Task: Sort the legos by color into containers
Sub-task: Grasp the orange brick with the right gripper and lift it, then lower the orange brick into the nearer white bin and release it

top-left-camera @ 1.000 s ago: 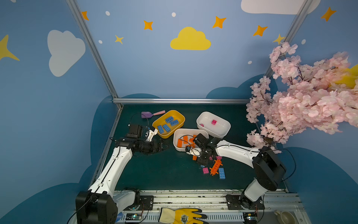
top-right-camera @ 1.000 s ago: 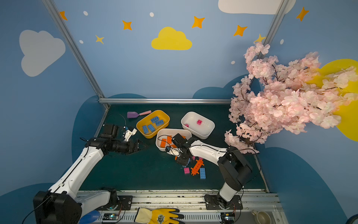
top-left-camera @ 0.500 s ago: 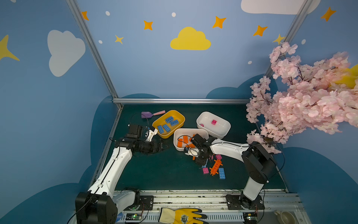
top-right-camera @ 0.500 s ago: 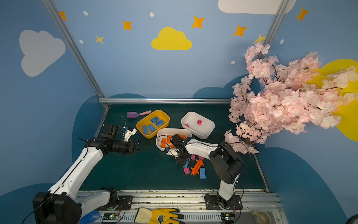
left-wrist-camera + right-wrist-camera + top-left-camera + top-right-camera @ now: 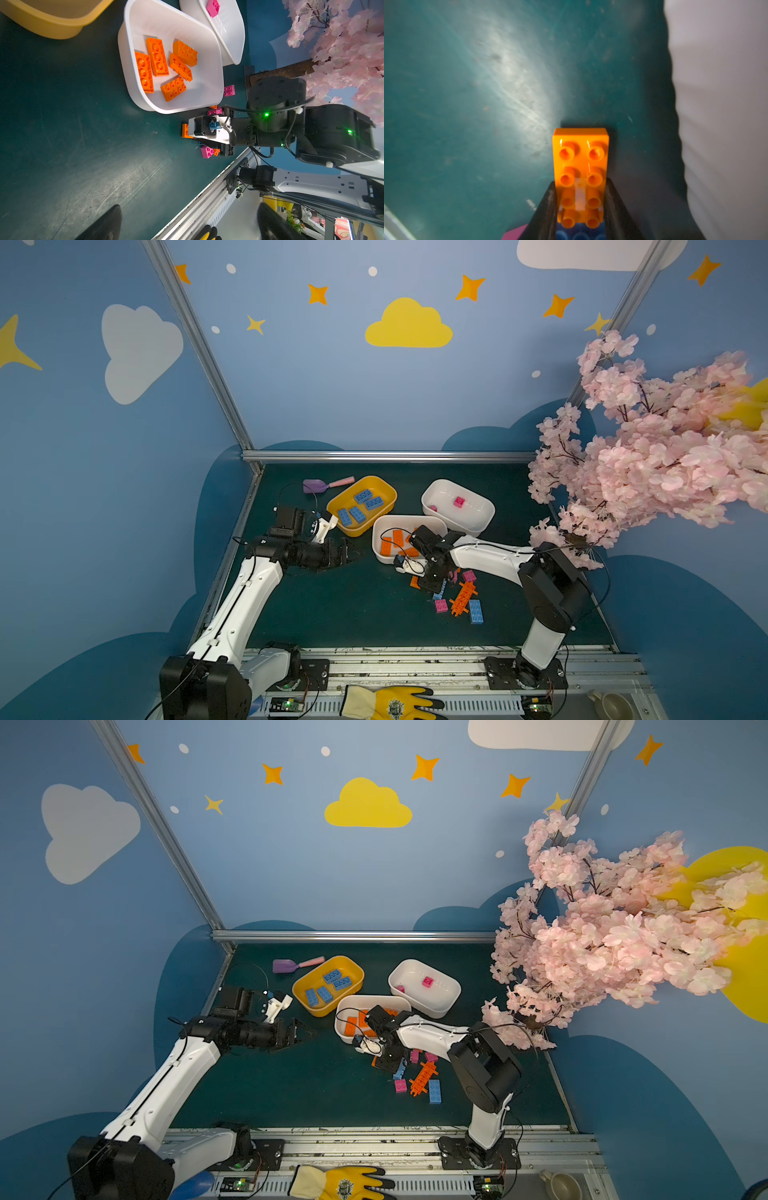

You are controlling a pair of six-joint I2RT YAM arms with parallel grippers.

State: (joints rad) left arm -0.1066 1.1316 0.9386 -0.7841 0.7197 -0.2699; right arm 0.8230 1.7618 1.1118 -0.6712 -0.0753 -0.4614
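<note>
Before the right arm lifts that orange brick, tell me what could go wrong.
1. The right end effector grips only one half of the orange brick. The free half may pivot or slip out on the lift.
2. A blue brick sits against the gripped end. It might get dragged or lifted along.
3. The white tub stands close beside the brick. A sideways swing could knock its wall.

Blue walls (image 5: 332, 398) with painted clouds (image 5: 408, 325) and stars (image 5: 318, 294), dark green floor (image 5: 353, 614), pink blossom tree (image 5: 665, 464)
</note>
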